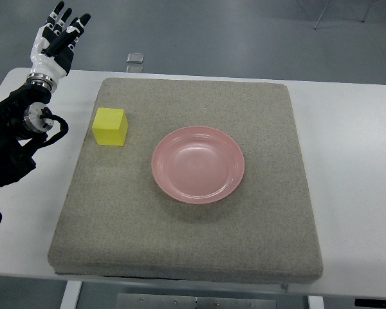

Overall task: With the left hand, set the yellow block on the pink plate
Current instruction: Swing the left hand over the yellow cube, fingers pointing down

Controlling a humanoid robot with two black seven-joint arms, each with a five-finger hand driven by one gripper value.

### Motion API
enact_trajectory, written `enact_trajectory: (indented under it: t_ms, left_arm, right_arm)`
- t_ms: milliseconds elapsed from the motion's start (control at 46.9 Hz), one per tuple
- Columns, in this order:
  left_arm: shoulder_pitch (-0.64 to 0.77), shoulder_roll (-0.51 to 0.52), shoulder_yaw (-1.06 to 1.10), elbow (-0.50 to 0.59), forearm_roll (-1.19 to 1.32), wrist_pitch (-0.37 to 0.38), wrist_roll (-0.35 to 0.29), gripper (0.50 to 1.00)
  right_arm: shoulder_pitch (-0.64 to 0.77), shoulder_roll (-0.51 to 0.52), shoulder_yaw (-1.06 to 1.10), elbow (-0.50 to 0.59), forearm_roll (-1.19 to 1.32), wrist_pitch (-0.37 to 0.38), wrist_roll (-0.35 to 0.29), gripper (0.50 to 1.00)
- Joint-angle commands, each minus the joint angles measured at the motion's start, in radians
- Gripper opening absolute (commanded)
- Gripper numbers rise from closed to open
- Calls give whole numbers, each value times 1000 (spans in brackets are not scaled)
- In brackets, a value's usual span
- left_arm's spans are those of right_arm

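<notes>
Nearest my camera I see the front edge of a square grey felt-like mat (180, 244) lying on a white table (354, 193). Further in, near the mat's middle, sits a round, shallow pink plate (198, 164), with nothing on it. Left of it, near the mat's left edge and well apart from the plate, stands the yellow cube-shaped block (110, 126), upright. Beyond that, at the far left corner of the table, my left hand (56, 40) is raised, its black-and-white fingers (69, 29) stretched out straight, gripping nothing, clear of the block.
</notes>
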Motion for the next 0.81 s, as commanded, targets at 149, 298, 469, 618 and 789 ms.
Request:
enact_trajectory:
  t_ms: [149, 298, 469, 618, 789]
  left_arm:
    - [-130, 238, 343, -208, 1, -18, 2, 992]
    - [-303, 341, 667, -348, 9, -44, 18, 990]
    - [-425, 352, 907, -389, 119, -50, 18, 990]
    - [-446, 355, 916, -383, 369, -81, 18, 990]
    - [-468, 366, 910, -381, 604, -125, 17, 990]
  right_arm:
    - [0, 0, 0, 0, 0, 0, 0, 924]
    - [0, 0, 0, 0, 0, 0, 0, 924]
    - [0, 0, 0, 0, 0, 0, 0, 924]
    - [0, 0, 0, 0, 0, 0, 0, 924]
    - [0, 0, 0, 0, 0, 0, 0, 924]
